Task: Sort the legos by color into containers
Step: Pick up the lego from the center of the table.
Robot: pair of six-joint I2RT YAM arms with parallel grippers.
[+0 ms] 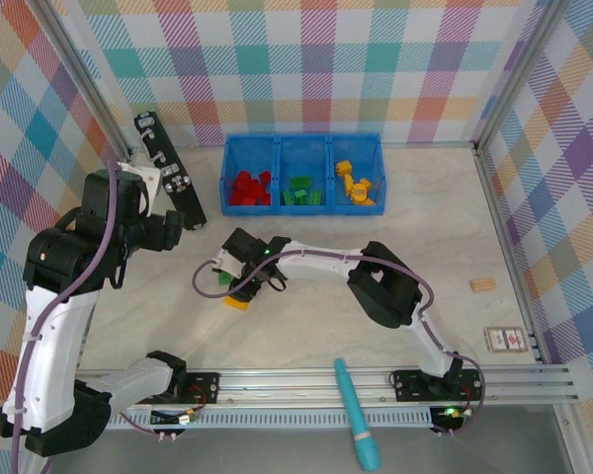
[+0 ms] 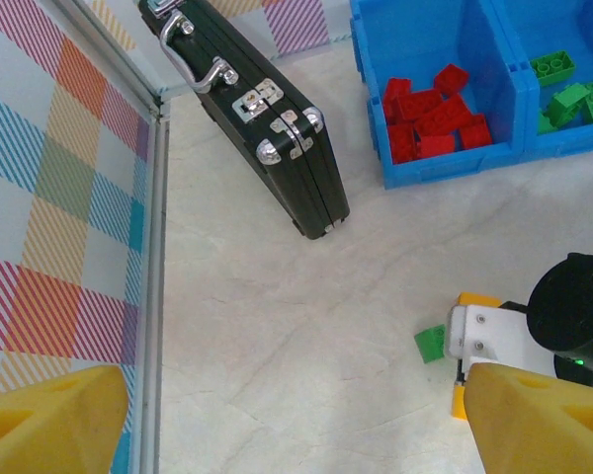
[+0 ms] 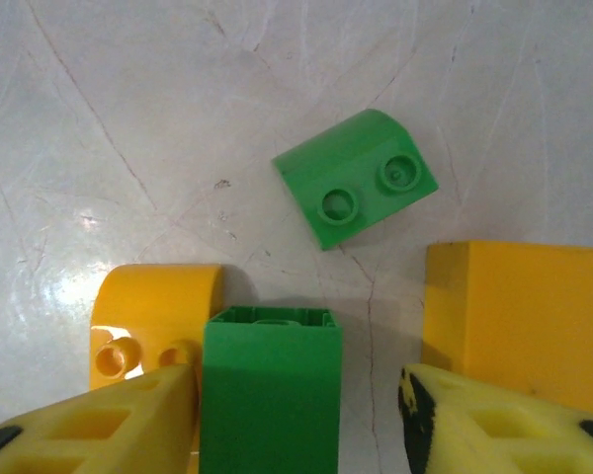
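The right end effector [image 3: 296, 400] is straddling an upright green lego [image 3: 270, 380] on the counter [image 3: 128, 118], fingers part spread, not yet pinching. A curved yellow lego [image 3: 143, 306] and a yellow block [image 3: 519, 316] are flanking it. The left end effector [image 2: 296, 425] is hanging wide spread near the black case [image 2: 267, 128]

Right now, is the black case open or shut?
Shut: the black case has its two halves together, and both silver latches lie fastened across the seam.

Black case [image 2: 257, 109], teal tool [image 1: 356, 415], wooden block [image 1: 482, 284] lie well apart
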